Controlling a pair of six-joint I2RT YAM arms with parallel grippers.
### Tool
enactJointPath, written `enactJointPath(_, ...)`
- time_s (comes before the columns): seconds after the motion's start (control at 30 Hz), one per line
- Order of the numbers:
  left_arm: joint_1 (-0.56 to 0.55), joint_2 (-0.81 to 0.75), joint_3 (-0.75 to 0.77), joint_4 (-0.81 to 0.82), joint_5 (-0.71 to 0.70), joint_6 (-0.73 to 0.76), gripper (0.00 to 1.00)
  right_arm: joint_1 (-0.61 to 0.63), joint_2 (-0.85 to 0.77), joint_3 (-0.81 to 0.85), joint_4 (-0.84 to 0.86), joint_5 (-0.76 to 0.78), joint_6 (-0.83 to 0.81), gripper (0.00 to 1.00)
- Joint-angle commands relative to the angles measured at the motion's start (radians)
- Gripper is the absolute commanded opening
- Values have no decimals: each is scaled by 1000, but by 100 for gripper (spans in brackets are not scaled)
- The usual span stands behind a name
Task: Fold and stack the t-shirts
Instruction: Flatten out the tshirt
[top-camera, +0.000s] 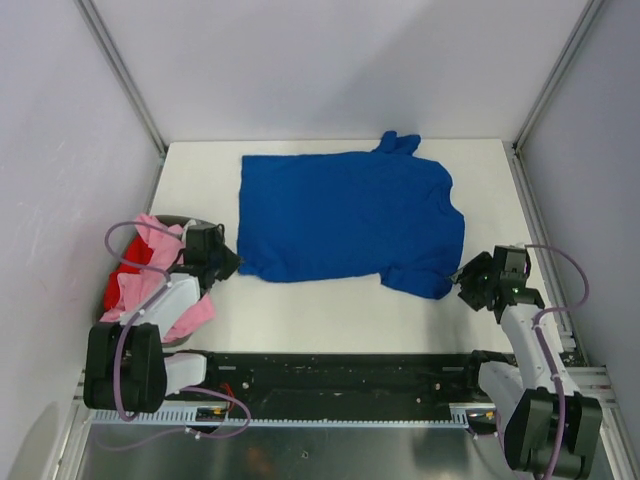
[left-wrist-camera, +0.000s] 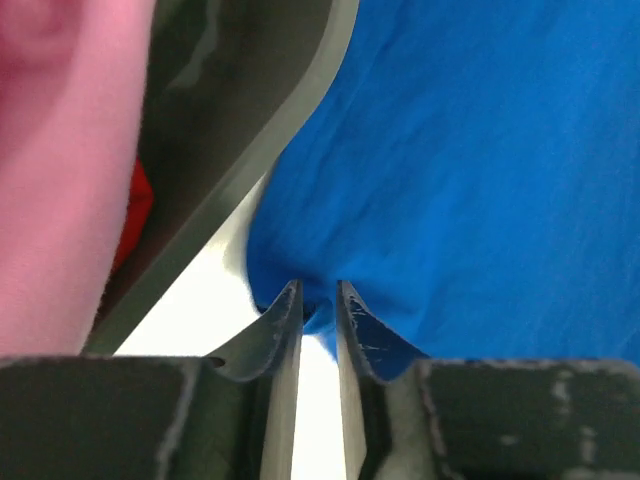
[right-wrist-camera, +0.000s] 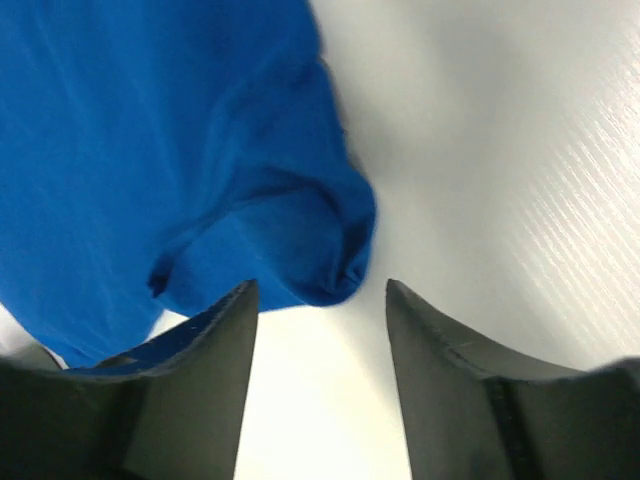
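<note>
- I see the royal blue cloth t-shirt (top-camera: 340, 215) spread flat across the middle of the white table (top-camera: 330, 320), with one sleeve bunched at the far edge and the other pointing to the near right.
- The left tool (left-wrist-camera: 318, 290) sits low at the shirt's near-left corner. Its fingers stand a narrow slit apart, and a small fold of the blue hem lies right at the tips. I cannot tell whether that fold is nipped or merely lying there.
- The right tool (right-wrist-camera: 320, 285) is at the near-right sleeve with its fingers spread wide. The rounded sleeve end lies just ahead of the gap, loose on the table. Blue cloth shows over my left-hand finger in the wrist view, but nothing is clamped.
- The light pink cloth t-shirt (top-camera: 160, 235) and the red cloth t-shirt (top-camera: 130, 268) are heaped unfolded in a dark grey bin (left-wrist-camera: 250, 140) at the table's left edge, just beside the left arm. Pink spills over the near rim.
</note>
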Motion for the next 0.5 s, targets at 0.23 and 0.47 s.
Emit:
enactJointPath(0.23, 4, -153, 78, -42, 63, 113, 54, 11, 54, 108, 95, 57, -82, 63)
enactJointPath(0.47, -125, -133, 148, -84, 55, 190, 53, 169, 240, 133, 189, 121, -59, 49)
